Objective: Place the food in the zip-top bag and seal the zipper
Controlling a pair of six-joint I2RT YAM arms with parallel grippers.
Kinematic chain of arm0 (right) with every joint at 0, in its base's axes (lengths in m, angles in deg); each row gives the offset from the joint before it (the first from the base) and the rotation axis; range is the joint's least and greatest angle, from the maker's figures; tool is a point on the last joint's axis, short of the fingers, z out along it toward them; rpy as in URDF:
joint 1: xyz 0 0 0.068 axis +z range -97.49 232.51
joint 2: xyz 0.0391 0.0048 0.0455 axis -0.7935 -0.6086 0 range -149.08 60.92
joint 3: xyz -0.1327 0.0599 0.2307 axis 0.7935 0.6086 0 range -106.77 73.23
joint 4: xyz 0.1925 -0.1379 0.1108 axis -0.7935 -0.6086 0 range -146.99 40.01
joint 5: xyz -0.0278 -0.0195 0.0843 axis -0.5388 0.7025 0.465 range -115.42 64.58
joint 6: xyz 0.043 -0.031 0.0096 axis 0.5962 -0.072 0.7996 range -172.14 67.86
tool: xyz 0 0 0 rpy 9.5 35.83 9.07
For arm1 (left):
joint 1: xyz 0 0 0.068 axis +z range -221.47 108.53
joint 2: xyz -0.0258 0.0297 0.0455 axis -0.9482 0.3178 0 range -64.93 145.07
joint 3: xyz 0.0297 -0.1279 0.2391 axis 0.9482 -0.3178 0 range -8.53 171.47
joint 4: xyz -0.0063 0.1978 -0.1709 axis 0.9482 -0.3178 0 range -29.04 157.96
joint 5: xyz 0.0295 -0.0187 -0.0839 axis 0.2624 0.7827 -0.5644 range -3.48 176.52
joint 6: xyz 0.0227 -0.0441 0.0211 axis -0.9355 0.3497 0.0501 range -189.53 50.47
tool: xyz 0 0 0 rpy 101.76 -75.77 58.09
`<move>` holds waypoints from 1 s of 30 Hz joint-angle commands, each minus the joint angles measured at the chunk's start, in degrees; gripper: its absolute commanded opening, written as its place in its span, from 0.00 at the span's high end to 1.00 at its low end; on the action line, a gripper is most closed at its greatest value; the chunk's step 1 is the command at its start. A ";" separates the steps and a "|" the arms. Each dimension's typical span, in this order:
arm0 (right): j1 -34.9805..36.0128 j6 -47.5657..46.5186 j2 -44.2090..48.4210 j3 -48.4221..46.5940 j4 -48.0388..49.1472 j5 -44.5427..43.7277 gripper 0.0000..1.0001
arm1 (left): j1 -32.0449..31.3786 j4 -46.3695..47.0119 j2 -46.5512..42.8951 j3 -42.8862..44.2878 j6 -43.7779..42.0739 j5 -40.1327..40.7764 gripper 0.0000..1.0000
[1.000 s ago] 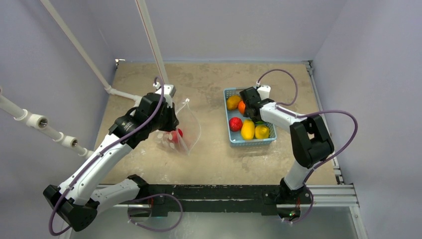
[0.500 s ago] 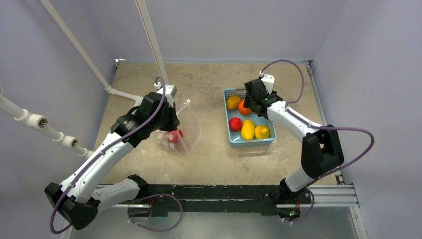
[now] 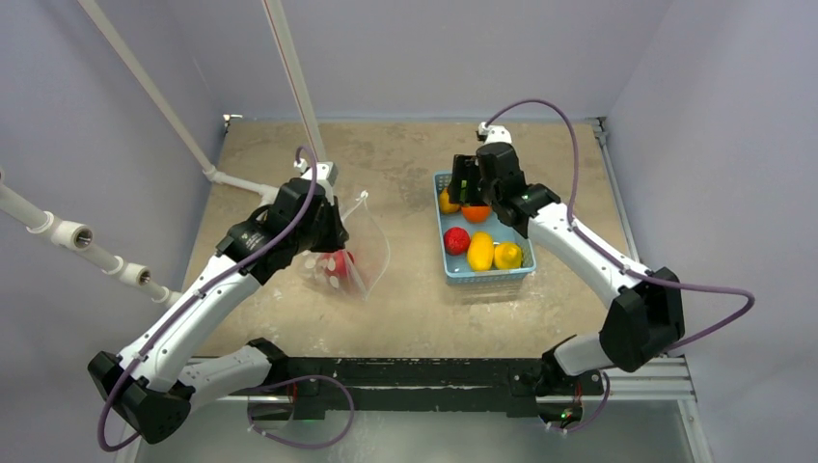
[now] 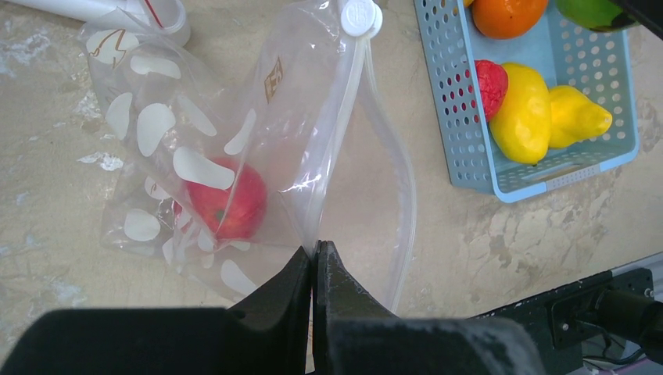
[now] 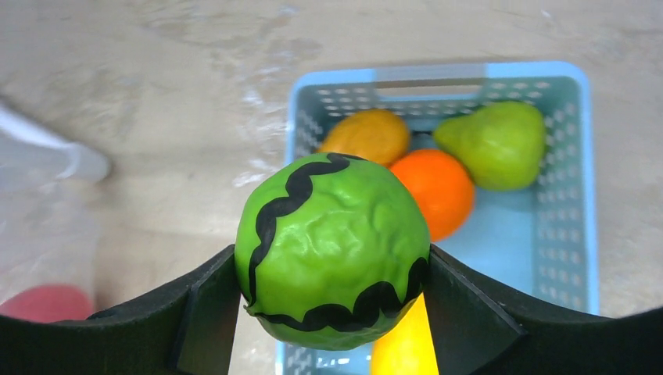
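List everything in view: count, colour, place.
basket: 1, light blue, right side
bag: 1, clear with white dots, left of the basket, mouth open
smooth red fruit: 1, red, inside the bag
bumpy red fruit: 1, red, in the basket
yellow fruits: 2, yellow, basket's near end
orange: 1, orange, basket's middle
pear: 1, green, basket's far end
oval fruit: 1, orange-yellow, basket's far end
green ball: 1, green with black wavy line, held over the basket
left gripper: 1, black, shut on the bag's mouth edge
right gripper: 1, black, closed on the green ball
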 commanded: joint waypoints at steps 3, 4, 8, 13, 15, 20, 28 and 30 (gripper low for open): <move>5.79 -5.99 5.95 -1.82 7.04 11.67 0.82 | 0.03 1.58 0.74 0.26 3.56 1.83 1.00; 7.72 -6.37 6.49 -1.80 8.00 12.77 0.82 | 0.03 1.65 0.93 0.26 3.91 1.84 1.00; 12.25 -7.03 7.36 -1.69 11.10 17.77 0.82 | 0.05 1.78 1.56 0.26 5.04 1.99 1.00; 16.60 -8.09 7.55 -1.00 13.97 21.79 0.81 | 0.03 2.02 2.16 0.76 6.13 2.70 1.00; 17.91 -8.42 7.06 -0.76 14.36 22.58 0.81 | 0.05 2.13 2.52 0.99 6.38 2.79 1.00; 21.13 -8.51 5.77 -0.07 15.35 23.22 0.79 | 0.03 1.79 2.83 1.78 6.51 2.88 1.00; 24.42 -7.46 1.59 0.67 16.93 22.22 0.78 | 0.04 1.43 2.83 2.50 6.47 2.75 1.00; 24.75 -6.77 0.43 0.90 17.61 22.23 0.78 | 0.04 1.22 2.75 2.67 6.34 2.70 1.00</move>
